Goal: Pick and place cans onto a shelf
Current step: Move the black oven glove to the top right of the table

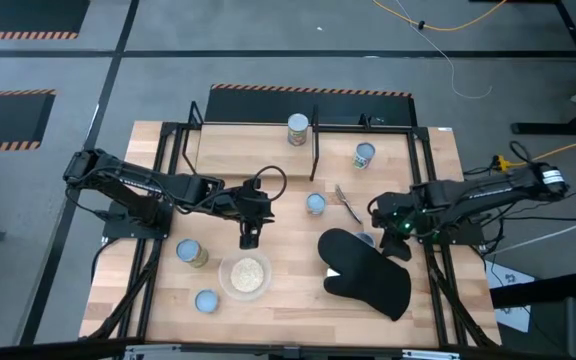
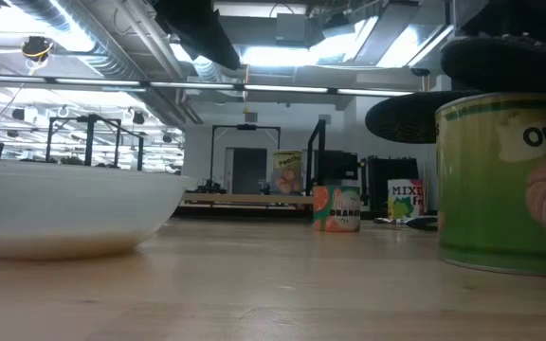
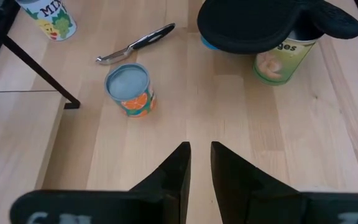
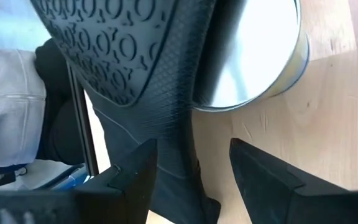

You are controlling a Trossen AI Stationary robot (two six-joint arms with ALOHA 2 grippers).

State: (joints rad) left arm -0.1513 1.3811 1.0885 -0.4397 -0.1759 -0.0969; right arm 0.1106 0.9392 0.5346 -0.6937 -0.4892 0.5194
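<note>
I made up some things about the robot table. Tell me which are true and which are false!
1. One can stands on the shelf. True.
2. The black mitt covers part of a can. True.
3. The bowl is empty. False: it holds pale grain.
4. The left gripper holds a can. False: nothing sits between its fingers, which stand close together.
5. The right gripper is open, beside the mitt. True.
6. The orange-label can lies on its side. False: it stands upright.
</note>
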